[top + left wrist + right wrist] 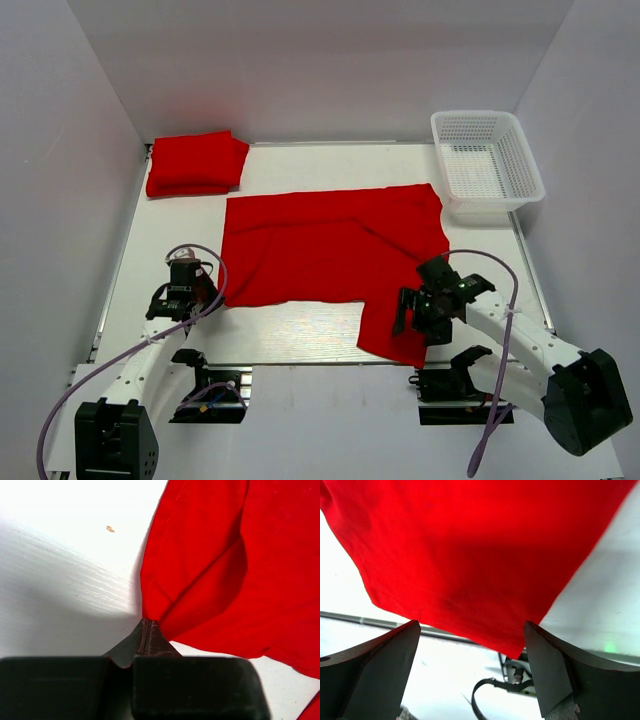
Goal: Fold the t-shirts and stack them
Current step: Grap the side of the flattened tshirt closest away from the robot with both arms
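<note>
one red t-shirt (330, 245) spread open across the middle of the table (300, 330), its near right flap reaching down to the table's front edge. pinched at its near left corner by the left gripper (148, 625), fingers pressed tight together on the hem (creases in the cloth running to the tips). over that near right flap, the right gripper (471, 627), fingers spread wide, the flap's corner between them but not clamped. second red t-shirt (195, 163) folded at the far left corner. white mesh basket (487, 165) at the far right, just beside the spread shirt.
</note>
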You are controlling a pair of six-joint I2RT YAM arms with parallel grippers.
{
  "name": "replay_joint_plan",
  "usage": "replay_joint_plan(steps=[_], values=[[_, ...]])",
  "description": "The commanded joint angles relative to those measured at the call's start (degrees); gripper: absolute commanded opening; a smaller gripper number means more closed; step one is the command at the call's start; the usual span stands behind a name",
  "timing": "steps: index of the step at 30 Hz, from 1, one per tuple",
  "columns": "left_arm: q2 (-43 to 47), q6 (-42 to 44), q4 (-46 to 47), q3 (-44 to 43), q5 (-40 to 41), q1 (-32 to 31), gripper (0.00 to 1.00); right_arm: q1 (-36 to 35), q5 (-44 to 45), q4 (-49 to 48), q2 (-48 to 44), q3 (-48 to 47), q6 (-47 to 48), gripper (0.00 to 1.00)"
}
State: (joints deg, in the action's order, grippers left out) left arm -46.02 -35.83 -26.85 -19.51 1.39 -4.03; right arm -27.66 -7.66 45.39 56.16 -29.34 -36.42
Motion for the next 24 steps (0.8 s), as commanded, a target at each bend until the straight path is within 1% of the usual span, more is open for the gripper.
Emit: replay_joint_plan(steps=[1,9,12,14,15,16,17,19,20,22,23,24], values=[[0.7,-0.8,-0.1,-1.4,0.8,-0.3,0.0,-2.9,0.8,2.5,1.3,-1.8,-4.7,0.9],[1.7,-0.8,-0.7,-1.4,1.4,-0.3,0.0,-10.5,4.6,4.6,7.4,-3.6,-10.9,0.9],[1.7,-0.8,-0.7,-1.4,2.0,-0.3,0.0,-13.1,5.1,3.4,10.0,-3.6,-12.4,0.9],[1.7,-0.8,-0.7,-1.4,2.0,-0.3,0.0,-13.9,5.1,2.3,12.2,-3.0,-13.4,0.86],[1.7,-0.8,-0.7,-1.4,2.0,-0.3,0.0,-14.8,4.9,1.6,12.8,-2.7,-13.3,0.82],[1.7,-0.8,-0.7,-1.4,1.3,-0.3,0.0,-15.0,5.5,1.4,13.4,-2.7,-13.3,0.76],[1.7,-0.2,-0.1,-1.4,0.6,-0.3,0.0,-15.4,5.6,0.9,14.2,-2.6,-13.6,0.61],[2.3,-0.2,0.4,-1.4,0.0,-0.3,0.0,-16.2,6.2,0.2,14.0,-2.9,-14.3,0.41],[2.3,-0.2,0.4,-1.4,-0.5,-0.3,0.0,-16.6,6.8,0.1,13.5,-3.1,-14.4,0.24],[2.3,-0.2,0.4,-1.4,-0.5,-0.3,0.0,-17.1,7.4,0.2,13.2,-4.4,-14.4,0.14],[2.3,-0.2,0.4,-2.0,-0.5,-0.3,0.0,-17.2,9.3,0.8,13.2,-4.8,-13.9,0.02],[2.3,-0.2,0.4,-2.0,-0.5,-0.3,0.0,-17.3,10.0,0.8,13.0,-5.4,-13.8,0.0]])
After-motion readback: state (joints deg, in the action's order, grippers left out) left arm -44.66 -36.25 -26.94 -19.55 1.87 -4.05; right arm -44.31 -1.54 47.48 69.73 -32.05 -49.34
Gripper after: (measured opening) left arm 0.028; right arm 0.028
